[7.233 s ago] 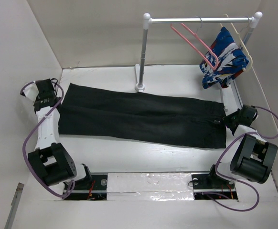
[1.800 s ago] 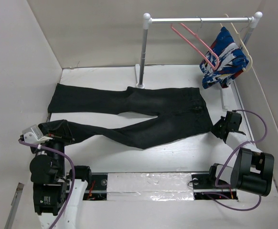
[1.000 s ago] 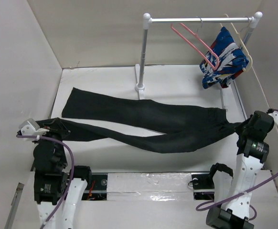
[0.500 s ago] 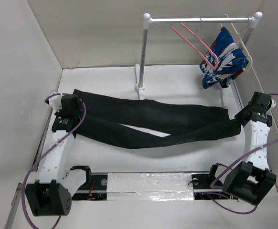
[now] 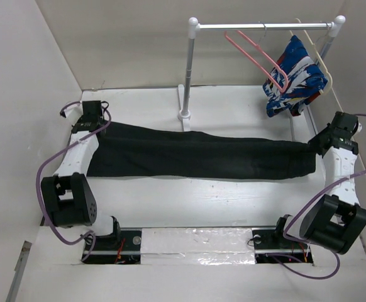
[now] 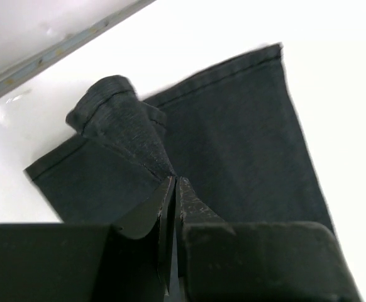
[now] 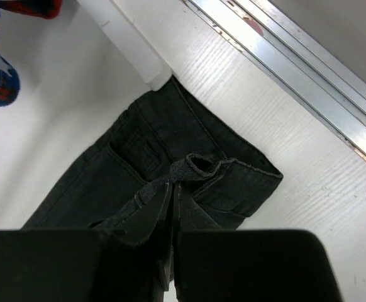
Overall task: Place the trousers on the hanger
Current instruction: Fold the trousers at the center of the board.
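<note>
Pinching a raised fold of dark cloth at the leg-hem end of the trousers (image 5: 195,154) with the left gripper (image 6: 173,180), jaws pressed almost together on the fabric, at the far left of the white table (image 5: 202,201). Nipping a bunched ridge of the waistband with the right gripper (image 7: 173,184), jaws just as narrow, near the table's right edge and close to the white foot of the garment rack (image 7: 127,53). Holding the trousers stretched as one long black band between the two grips, flat across the middle of the table, just in front of the rack's left post (image 5: 189,69). Up on the rail (image 5: 265,26) at the far right, well apart from the trousers: the pink hanger (image 5: 258,51), hooked on beside a hanging blue, white and red patterned garment (image 5: 294,75).
</note>
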